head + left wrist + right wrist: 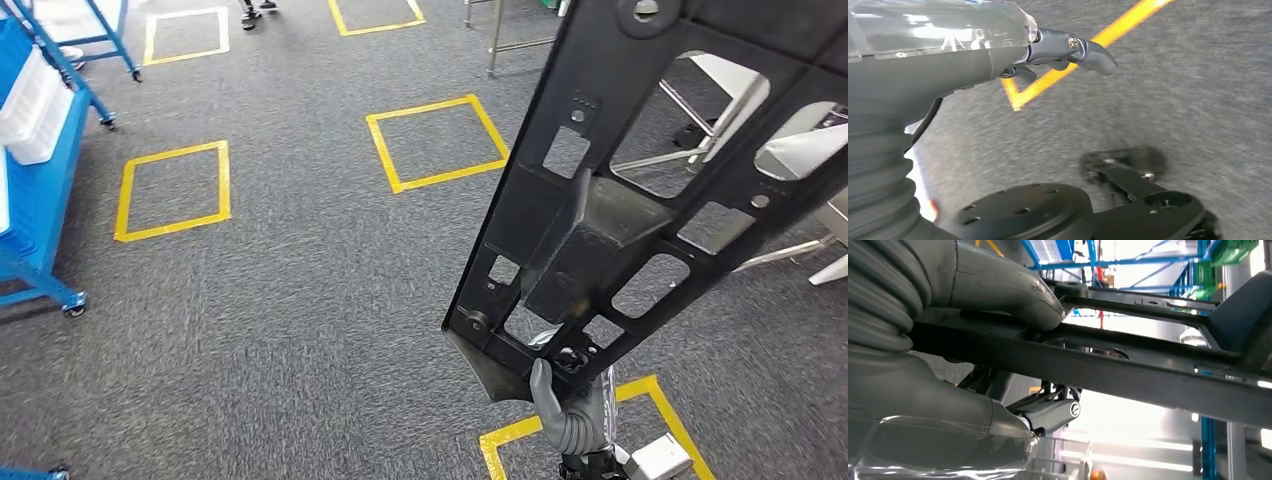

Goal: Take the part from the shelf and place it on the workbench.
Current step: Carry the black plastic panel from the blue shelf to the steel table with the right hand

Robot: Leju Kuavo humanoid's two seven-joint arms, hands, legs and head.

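The robot's right hand grips the low end of a large flat black plastic part with cut-out openings, tilted up over grey carpet floor marked with yellow tape squares.

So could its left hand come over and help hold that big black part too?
Probably not as things stand. The left hand hangs low over the carpet, holding nothing, while the black frame part stands high on the robot's right, gripped at its lower end by the right hand. It would have to rise and cross over.

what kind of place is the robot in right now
Most likely a factory or workshop training floor. Grey carpet is marked with yellow tape squares, a blue wheeled rack stands at the side, and the right hand holds a large black frame part.
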